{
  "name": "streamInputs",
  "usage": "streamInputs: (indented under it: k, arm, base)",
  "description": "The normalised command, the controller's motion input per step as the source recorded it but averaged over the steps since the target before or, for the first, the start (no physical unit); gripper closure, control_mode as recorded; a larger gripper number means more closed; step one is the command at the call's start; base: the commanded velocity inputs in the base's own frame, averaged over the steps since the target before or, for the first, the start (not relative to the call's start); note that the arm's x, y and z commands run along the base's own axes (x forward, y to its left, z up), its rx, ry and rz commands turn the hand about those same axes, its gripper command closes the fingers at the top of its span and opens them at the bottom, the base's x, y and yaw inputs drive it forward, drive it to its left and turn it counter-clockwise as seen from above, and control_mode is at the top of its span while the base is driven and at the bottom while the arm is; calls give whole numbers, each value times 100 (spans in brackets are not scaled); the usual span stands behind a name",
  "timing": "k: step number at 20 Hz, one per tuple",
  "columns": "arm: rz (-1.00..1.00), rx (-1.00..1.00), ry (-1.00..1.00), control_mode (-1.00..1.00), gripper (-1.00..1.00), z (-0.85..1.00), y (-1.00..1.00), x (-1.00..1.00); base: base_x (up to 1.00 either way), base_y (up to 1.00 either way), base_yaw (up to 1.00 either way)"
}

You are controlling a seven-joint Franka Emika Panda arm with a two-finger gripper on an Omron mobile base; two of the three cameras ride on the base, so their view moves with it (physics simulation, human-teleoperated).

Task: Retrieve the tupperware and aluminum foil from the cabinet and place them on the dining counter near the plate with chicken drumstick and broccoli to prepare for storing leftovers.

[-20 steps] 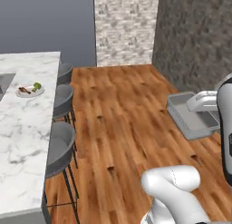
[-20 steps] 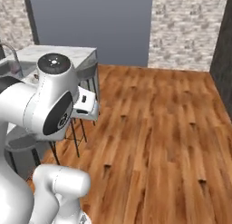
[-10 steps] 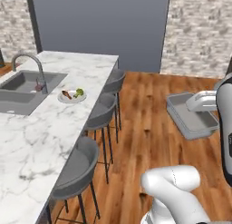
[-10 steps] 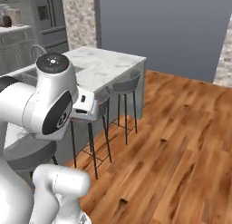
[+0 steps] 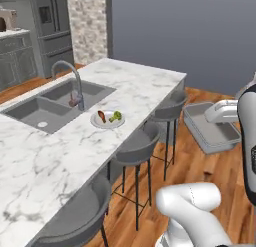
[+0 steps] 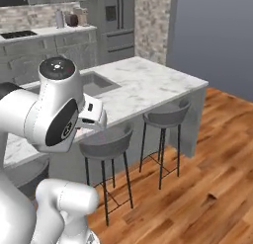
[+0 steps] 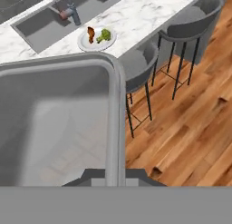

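A grey rectangular tupperware (image 5: pixel 210 128) hangs in the air over the wooden floor at the right of the left base view, with my gripper (image 5: pixel 223 111) shut on its rim. In the hand view the tupperware (image 7: pixel 54 123) is large and close, its open inside facing the camera, and my gripper (image 7: pixel 111 175) clamps its edge at the bottom. The white plate (image 5: pixel 107 119) with a chicken drumstick and broccoli sits on the marble island counter (image 5: pixel 135 86) beside the sink, to the left of the tupperware; this plate (image 7: pixel 96 38) lies beyond the container's rim in the hand view.
A sink (image 5: pixel 42 105) with a faucet (image 5: pixel 71 80) is set into the island. Three grey bar stools (image 5: pixel 137 147) (image 5: pixel 171 107) (image 5: pixel 77 216) stand along the counter's near side, between me and the plate. A fridge (image 5: pixel 52 21) and cabinets stand at the back left.
The whole picture has shifted as the base drove and turned: the island counter, sink and plate are now closer and more central. The tupperware stays in my gripper.
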Motion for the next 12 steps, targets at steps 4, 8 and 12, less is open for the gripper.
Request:
streamInputs:
  k: [4, 8, 12]
  arm:
    - [0, 0, 0, 100, 100, 0, 0, 0]
    - [0, 0, 0, 100, 100, 0, 0, 0]
    - [0, 0, 0, 100, 100, 0, 0, 0]
  base:
    - [100, -56, 56]
    - [100, -50, 57]
    - [100, -45, 58]
